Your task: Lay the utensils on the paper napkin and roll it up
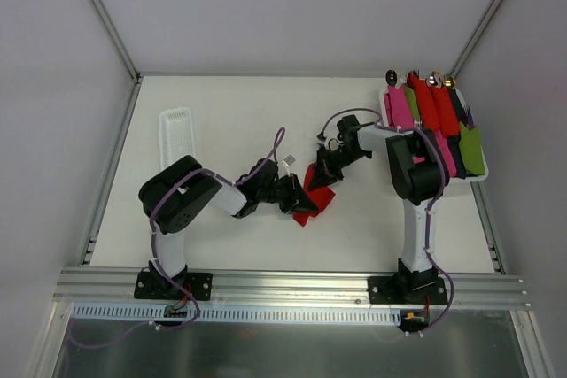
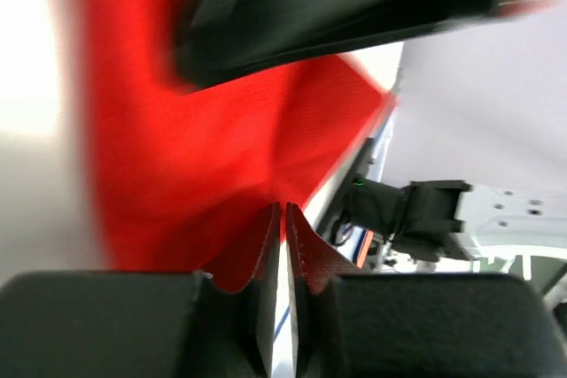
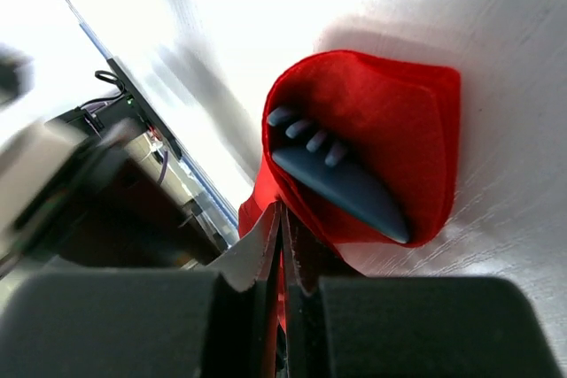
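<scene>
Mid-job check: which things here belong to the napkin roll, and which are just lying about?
Job: red napkin, dark utensils inside it, left hand and right hand, both pinching the napkin.
Lying about: rolled bundles, their tray, long white tray.

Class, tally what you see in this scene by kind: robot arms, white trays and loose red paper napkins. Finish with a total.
Black-and-white robot arms: 2 (left, right)
White plastic trays: 2 (long ribbed one at left, one at far right)
Thin red paper napkin: 1
Total: 5
</scene>
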Tool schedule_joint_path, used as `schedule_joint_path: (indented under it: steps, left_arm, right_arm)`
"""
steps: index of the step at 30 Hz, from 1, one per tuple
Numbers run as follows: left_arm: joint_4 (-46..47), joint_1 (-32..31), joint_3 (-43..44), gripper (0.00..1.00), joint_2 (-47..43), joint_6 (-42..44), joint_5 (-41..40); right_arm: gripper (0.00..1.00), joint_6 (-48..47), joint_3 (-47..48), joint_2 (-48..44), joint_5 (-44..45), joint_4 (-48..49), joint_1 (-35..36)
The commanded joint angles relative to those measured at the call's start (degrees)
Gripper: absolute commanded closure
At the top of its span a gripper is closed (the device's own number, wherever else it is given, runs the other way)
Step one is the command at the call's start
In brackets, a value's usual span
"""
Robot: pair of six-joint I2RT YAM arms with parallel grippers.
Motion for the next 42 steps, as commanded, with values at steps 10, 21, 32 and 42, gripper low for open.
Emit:
schedule_joint_path:
  steps: [10,21,32,42]
  left_arm:
    - [-3.3,0.4,-7.6,1.0,1.3,1.1,0.7]
    - [-11.0,0.7,-6.1,0.76,-15.7,9.4,0.8]
    - [-1.2,2.2,-0.1,0.86,-5.1,3.8,3.1]
    - [10.6,4.2,-7.5,0.93,4.1,-0.4,3.1]
  right_arm:
    - [0.96,-3.0,1.1,2.5,7.3,-2.1,0.4]
    - [0.96,-4.5,1.3,2.4,7.9,-2.7,0.9]
    - [0.97,-4.8,1.7,2.8,7.6,-3.0,1.0]
    - [0.97,-6.2,2.5,3.3,7.4,-4.4,1.1]
